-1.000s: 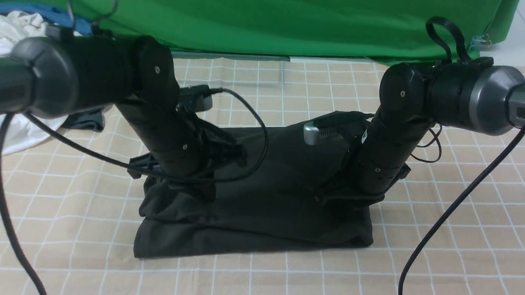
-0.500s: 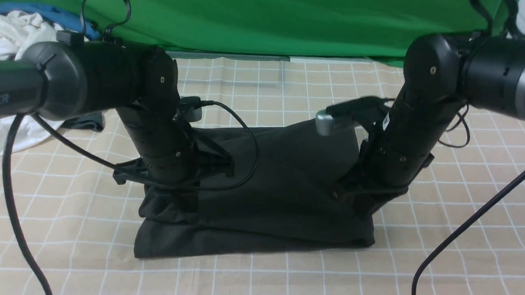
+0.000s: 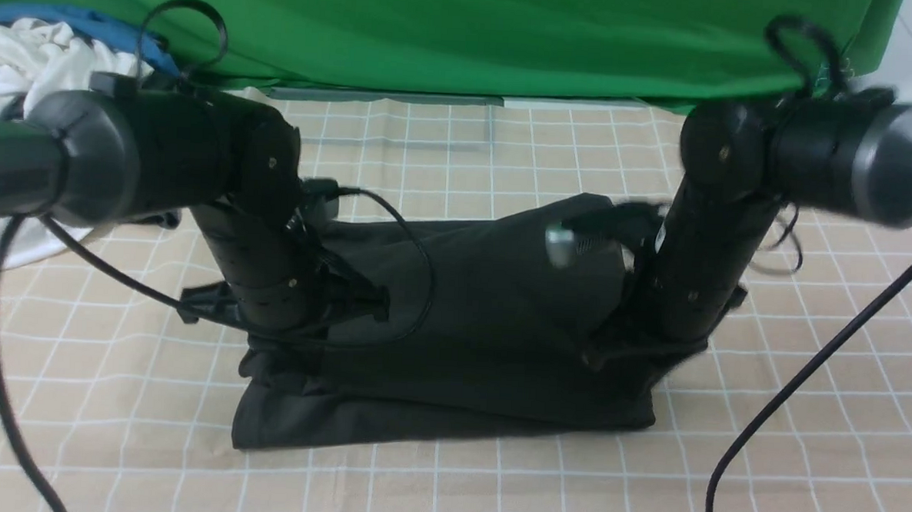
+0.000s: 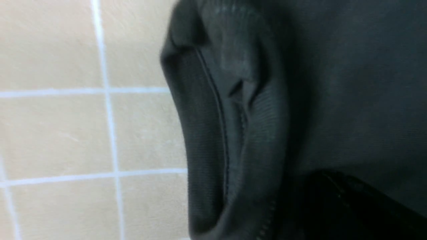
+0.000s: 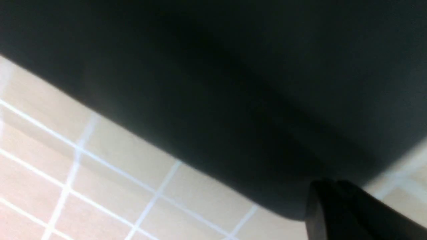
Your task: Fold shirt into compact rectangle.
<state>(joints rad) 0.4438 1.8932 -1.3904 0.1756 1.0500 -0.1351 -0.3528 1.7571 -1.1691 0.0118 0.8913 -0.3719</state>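
Note:
The black shirt (image 3: pixel 484 326) lies folded into a wide band in the middle of the beige checked cloth (image 3: pixel 492 481). Its logo and neck label are hidden. My left gripper (image 3: pixel 287 339) is down on the shirt's left end, shut on nothing. My right gripper (image 3: pixel 628 363) is shut on the right end, where the cloth rises in a peak behind the wrist. In the left wrist view a stitched hem fold (image 4: pixel 233 133) hangs beside a dark finger (image 4: pixel 333 200). In the right wrist view the shirt (image 5: pixel 233 83) fills the picture above the closed fingers (image 5: pixel 337 206).
A white garment (image 3: pixel 18 67) with a blue cloth (image 3: pixel 66 20) lies at the back left, and a small dark garment (image 3: pixel 150 216) sits beside it. A green backdrop (image 3: pixel 466 33) closes the far side. Black cables (image 3: pixel 789 386) hang from both arms.
The left gripper has shifted left and the right gripper has shifted right, each at its end of the shirt. The right arm rose and came down again.

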